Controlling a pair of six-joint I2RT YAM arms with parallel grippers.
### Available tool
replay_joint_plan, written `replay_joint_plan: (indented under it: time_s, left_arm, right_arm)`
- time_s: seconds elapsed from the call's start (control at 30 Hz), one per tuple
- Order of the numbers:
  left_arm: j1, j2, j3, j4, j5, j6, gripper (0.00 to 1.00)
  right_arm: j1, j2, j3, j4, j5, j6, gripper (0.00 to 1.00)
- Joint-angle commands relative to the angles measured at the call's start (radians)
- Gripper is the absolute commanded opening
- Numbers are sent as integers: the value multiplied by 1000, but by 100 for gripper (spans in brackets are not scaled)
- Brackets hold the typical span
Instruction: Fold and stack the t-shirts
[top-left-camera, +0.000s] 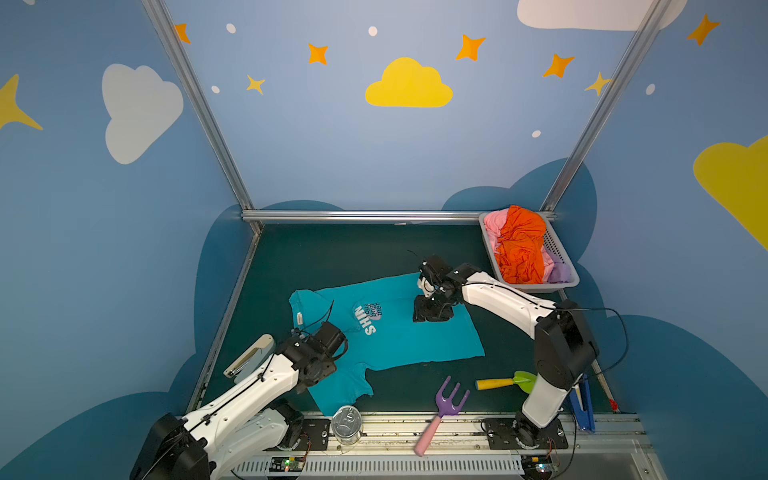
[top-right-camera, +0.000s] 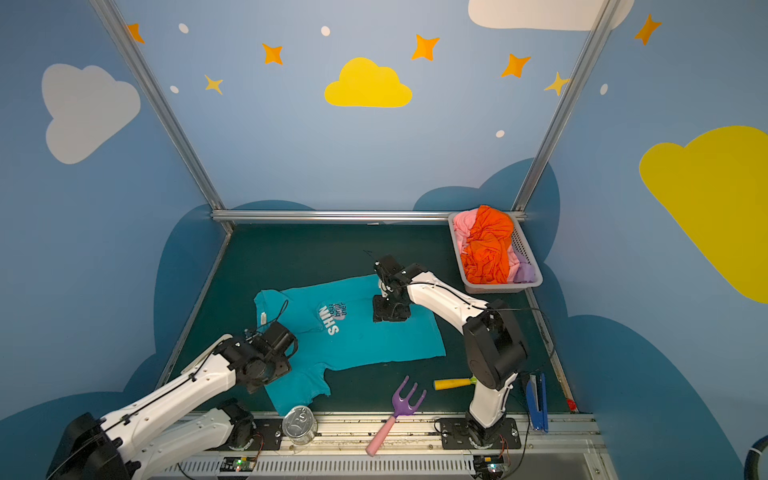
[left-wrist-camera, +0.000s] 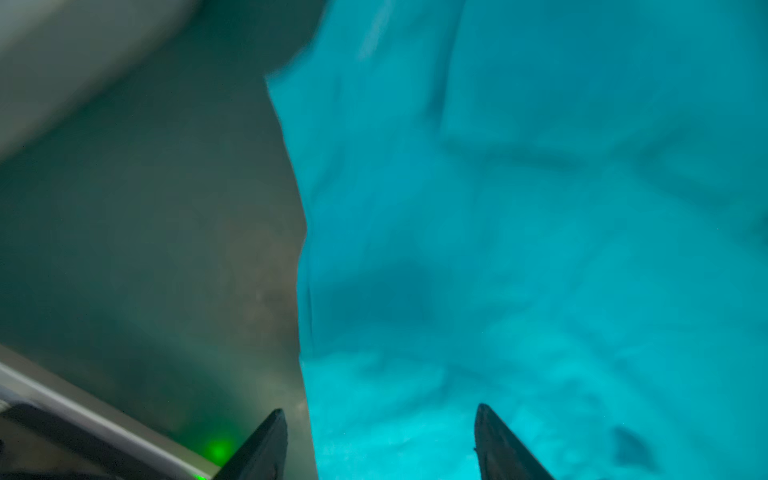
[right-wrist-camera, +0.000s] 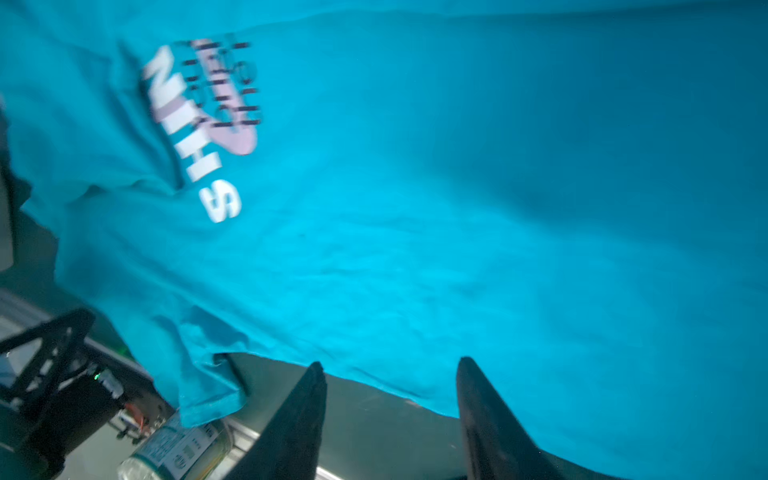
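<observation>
Watching from the front rail. Teal shirt (top-left-camera: 415, 345) lies spread print-up on the worktop (top-left-camera: 332, 257), lower middle of both top views, collar to the left, hem to the right. Near sleeve runs toward the bottom edge, its tip just beside the can (top-left-camera: 347, 424); can't tell if they touch. Orange shirt (top-left-camera: 521, 245), pink shirt (top-left-camera: 492, 228) and lilac shirt (top-left-camera: 559, 270) sit bunched in the basket (top-left-camera: 536, 286), right of centre at the worktop's far corner. Nothing folded, no stack yet.

Left jaws: apart, nothing pinched. In the left wrist view the fingertips (left-wrist-camera: 266, 440) straddle the shirt edge, one over bare worktop, one over cloth; view is blurry. Left arm (top-left-camera: 257, 382) sits over the near shoulder.

Right jaws: apart, empty, low over the cloth at the shirt's upper right, toward the hem.

Handling, my read: thin jersey, light, limp, zero stiffness. It drapes and drags, so a one-point lift will bunch it. Cloth grips the matte worktop, so sliding will likely wrinkle it.

Where to grab: pinch seamed edges, since hem, sleeve cuff and shoulder seam are thicker and hold better. Take two matched points, one per arm, lift low and lay over. Mind the can when moving the near sleeve.
</observation>
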Motion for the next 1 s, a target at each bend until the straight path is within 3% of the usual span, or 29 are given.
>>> replay_joint_plan:
  time_s: [0.0,0.17,0.37,0.5,0.7,0.97]
  left_arm:
    - [-90,44,-29,58,35,-146,73]
    - [-206,160,-61,167,74,-220,73]
    - [-259,186,-117,230,95,-286,73]
    - [-299,132,-121,183,96,-326,73]
    - [-385,-29,-126,45,87,-432,77]
    - [-496,-39,-209,203,131,-514,86]
  right_arm:
    - [-32,-59,-65,-32,59,19,58]
    - [-87,-106,-139,-31,73,25,61]
    - [-137,-146,-191,-19,61,24,61]
    - [-170,-168,-197,-34,61,14,63]
    - [-240,-196,-225,-47,61,12,75]
    - [-309,-188,-284,-18,24,7,76]
